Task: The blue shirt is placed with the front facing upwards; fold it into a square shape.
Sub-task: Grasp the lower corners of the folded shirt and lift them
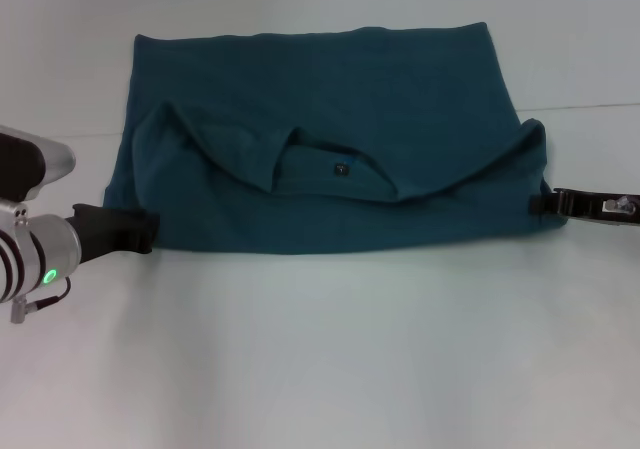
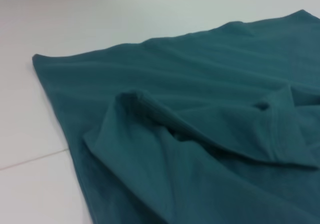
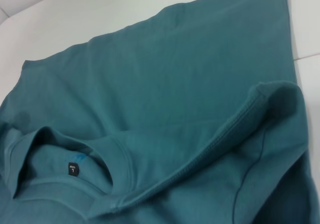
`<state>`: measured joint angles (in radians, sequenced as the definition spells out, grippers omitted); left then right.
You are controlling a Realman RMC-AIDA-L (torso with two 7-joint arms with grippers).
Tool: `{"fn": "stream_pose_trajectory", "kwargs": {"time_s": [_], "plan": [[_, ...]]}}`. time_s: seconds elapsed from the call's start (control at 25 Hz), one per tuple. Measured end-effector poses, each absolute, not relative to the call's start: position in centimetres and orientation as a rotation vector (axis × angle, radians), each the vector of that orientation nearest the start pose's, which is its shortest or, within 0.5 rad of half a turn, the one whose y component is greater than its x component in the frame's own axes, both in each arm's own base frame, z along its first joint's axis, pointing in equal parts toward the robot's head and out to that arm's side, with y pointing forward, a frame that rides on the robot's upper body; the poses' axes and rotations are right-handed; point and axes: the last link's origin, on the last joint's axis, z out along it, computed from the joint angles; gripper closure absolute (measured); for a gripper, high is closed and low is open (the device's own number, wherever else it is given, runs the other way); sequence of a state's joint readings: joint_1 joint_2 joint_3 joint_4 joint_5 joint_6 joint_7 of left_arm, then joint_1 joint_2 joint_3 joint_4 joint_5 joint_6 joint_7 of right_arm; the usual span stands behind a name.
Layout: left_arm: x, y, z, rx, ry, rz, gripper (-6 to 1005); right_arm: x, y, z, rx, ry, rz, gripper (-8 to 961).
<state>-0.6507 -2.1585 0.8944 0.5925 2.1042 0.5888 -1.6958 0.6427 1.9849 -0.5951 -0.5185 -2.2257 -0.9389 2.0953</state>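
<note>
The blue shirt (image 1: 330, 99) lies on the white table (image 1: 350, 359), folded across into a wide band. Its round neckline (image 1: 340, 174) with a small dark tag (image 1: 341, 169) shows near the front edge, and small lettering shows on the tag. Loose folds rise at both front corners. My left gripper (image 1: 140, 231) sits at the shirt's near left corner and touches the cloth. At the near right corner, my right gripper (image 1: 545, 204) pinches the edge. In the left wrist view, the shirt (image 2: 200, 84) shows a raised fold. The right wrist view looks onto the shirt (image 3: 175, 74) and its tag (image 3: 73, 168).
A thin seam line (image 1: 585, 107) crosses the white table beneath the shirt. The table's bare surface stretches in front of the shirt and on both sides. Nothing else stands on it.
</note>
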Motion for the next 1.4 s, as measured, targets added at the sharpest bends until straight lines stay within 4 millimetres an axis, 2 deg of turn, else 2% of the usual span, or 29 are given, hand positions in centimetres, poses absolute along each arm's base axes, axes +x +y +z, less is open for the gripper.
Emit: {"fn": "stream_pose_trajectory", "kwargs": {"time_s": [0.44, 0.76, 1.04, 1.4], "plan": [[-28.6, 42.0, -3.5, -2.133, -0.868, -0.145, 1003, 33.5, 40.3, 3.9, -1.937, 1.468, 0.423, 917], [-28.8, 41.7, -2.5, -2.127, -0.892, -0.189, 998, 33.9, 40.0, 4.1, -1.928, 1.47, 0.424, 917], [-29.4, 40.7, -1.3, -2.148, -0.931, -0.247, 998, 33.6, 39.5, 3.9, -1.984, 1.447, 0.444, 917], [-29.9, 39.3, -0.9, -2.193, -0.947, -0.266, 997, 34.1, 37.8, 3.7, -2.047, 1.457, 0.461, 917]]}}
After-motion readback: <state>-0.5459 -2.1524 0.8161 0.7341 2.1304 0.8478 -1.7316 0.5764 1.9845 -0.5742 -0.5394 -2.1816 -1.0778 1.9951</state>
